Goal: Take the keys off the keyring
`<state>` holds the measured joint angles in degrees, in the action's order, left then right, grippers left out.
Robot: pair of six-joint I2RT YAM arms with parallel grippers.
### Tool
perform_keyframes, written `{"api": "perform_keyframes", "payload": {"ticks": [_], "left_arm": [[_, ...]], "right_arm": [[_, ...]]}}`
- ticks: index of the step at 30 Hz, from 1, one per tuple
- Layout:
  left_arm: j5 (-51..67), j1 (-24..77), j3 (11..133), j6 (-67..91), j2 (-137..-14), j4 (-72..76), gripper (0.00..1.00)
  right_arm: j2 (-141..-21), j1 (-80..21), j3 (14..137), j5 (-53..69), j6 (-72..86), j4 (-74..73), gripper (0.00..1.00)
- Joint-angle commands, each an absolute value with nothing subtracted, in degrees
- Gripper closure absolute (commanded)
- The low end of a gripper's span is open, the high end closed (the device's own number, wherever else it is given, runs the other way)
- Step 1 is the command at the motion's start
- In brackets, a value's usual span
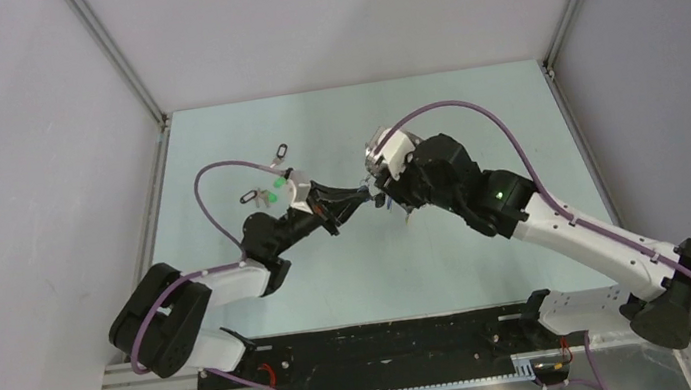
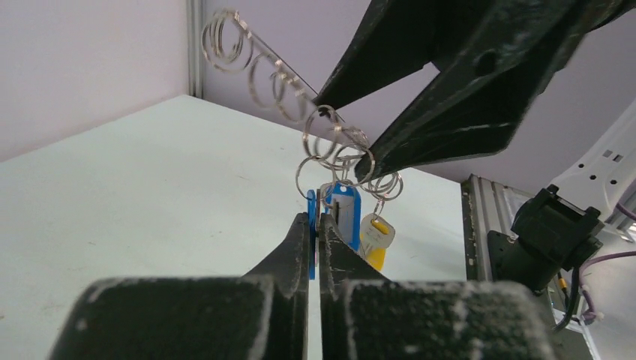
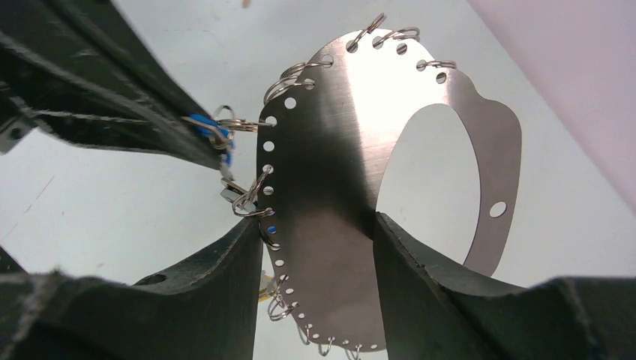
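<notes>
Right wrist: right fingers [image 3: 217,292] clamp brushed-steel perforated oval keyring [image 3: 330,172] — left fingers [image 2: 289,255] pinch blue plastic tag [image 2: 311,225].

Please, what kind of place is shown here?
Probably a robotics test cell: plain panel walls in aluminium framing, a pale table, a left arm and right arm bolted at its edge.

Right wrist view: keyring [image 3: 330,150] lower rim cut off by bottom edge; band partly masked by fingers [image 3: 217,292] of right gripper [image 3: 316,221].
Left wrist view: blue tag [image 2: 346,211] half hidden inside left gripper [image 2: 318,219]; yellow key [image 2: 377,234] partly behind it.
Top view: small dark object [image 1: 281,150] too small to identify.
</notes>
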<state>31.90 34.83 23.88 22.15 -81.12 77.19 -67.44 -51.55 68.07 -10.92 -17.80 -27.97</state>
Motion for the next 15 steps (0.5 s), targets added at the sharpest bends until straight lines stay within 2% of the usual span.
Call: {"api": "perform_keyframes", "payload": {"ticks": [1,4,7,9,15], "left_arm": [[30.12,35.16,26.83,18.56,-79.57,72.53,1.00],[28.90,35.30,28.88,16.77,-79.08,64.05,1.00],[26.70,36.19,33.02,13.86,-78.16,54.04,1.00],[23.75,37.11,37.04,11.70,-77.33,43.50,1.00],[13.30,39.93,49.09,14.09,-74.57,6.00,1.00]], "right_arm": [[-66.14,-47.45,65.09,-12.81,-8.19,-19.75,0.76],[-65.02,-44.20,60.01,-8.55,-3.79,-16.71,0.67],[-63.72,-43.01,55.04,-6.64,-1.07,-13.16,0.50],[-62.56,-42.29,52.86,-6.63,-0.31,-11.87,0.43],[-54.61,-35.60,45.55,-2.30,3.40,-6.96,0.38]]}}
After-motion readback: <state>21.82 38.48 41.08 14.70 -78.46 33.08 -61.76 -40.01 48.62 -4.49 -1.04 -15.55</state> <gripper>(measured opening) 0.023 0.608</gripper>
